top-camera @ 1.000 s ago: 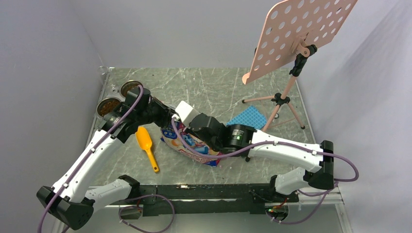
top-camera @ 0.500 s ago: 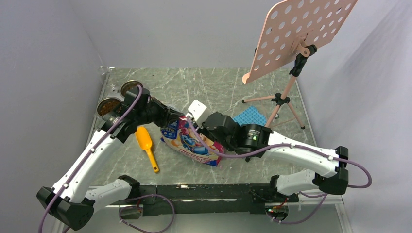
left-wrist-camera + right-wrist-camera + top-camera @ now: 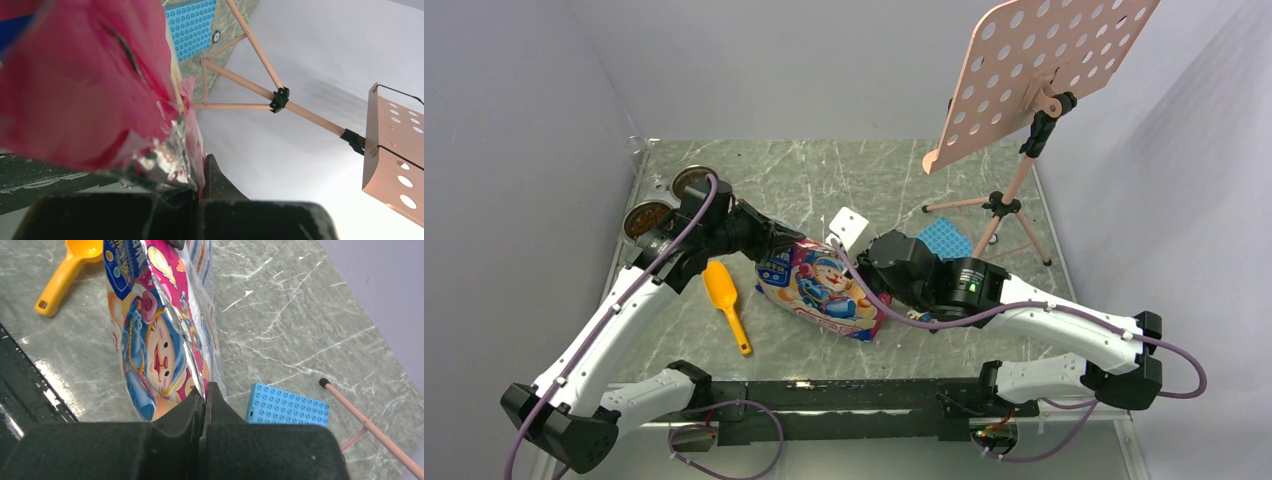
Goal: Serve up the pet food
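Pouch (image 3: 819,288) strung between both arms, one end toward the steel bowls (image 3: 628,214).
Left jaws clamp its crumpled foil end, likely the mouth, and right jaws pinch the same top edge at its other end. Its long axis runs far-left to near-right over the counter (image 3: 874,180). Some kibble (image 3: 645,217) shows brown in the nearer bowl; the rest sits hidden inside. Glossy film looks slippery: one uneven tug could free it and scatter pellets beside the orange scoop (image 3: 727,300).

Bright, even overhead light; top view sharp, soft shadows on right wall. Left wrist: glossy pink cartoon-printed pouch (image 3: 75,85) close, blurred. Right wrist: glare on grey marble tabletop (image 3: 280,315), near edge.
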Action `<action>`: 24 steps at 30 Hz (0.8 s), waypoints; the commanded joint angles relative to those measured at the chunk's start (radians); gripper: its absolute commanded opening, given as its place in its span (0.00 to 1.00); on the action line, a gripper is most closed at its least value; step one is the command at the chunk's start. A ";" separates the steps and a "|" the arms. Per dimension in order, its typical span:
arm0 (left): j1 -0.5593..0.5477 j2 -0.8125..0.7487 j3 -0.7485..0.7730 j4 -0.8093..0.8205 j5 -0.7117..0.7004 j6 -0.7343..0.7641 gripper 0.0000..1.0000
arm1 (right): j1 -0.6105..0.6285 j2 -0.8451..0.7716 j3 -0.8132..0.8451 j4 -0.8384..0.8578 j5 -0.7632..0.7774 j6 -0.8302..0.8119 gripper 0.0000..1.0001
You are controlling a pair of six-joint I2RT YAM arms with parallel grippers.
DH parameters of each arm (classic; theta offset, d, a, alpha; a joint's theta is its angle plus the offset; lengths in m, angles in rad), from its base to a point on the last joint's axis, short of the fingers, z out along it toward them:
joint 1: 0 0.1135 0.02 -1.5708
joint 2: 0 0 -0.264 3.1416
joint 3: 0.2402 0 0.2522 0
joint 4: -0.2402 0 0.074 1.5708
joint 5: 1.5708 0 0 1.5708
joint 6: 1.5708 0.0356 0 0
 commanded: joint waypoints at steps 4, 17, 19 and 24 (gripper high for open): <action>0.014 -0.014 0.002 -0.017 -0.047 -0.294 0.00 | -0.020 -0.043 0.073 -0.095 -0.136 0.009 0.00; 0.011 -0.025 0.036 -0.084 -0.020 -0.358 0.00 | -0.010 0.274 0.251 0.084 0.124 -0.058 0.59; 0.011 -0.022 0.046 -0.100 -0.017 -0.393 0.00 | 0.022 0.309 0.246 0.123 0.209 -0.143 0.59; 0.037 0.006 0.096 -0.156 0.001 -0.462 0.00 | 0.094 0.349 0.146 0.335 0.455 -0.396 0.55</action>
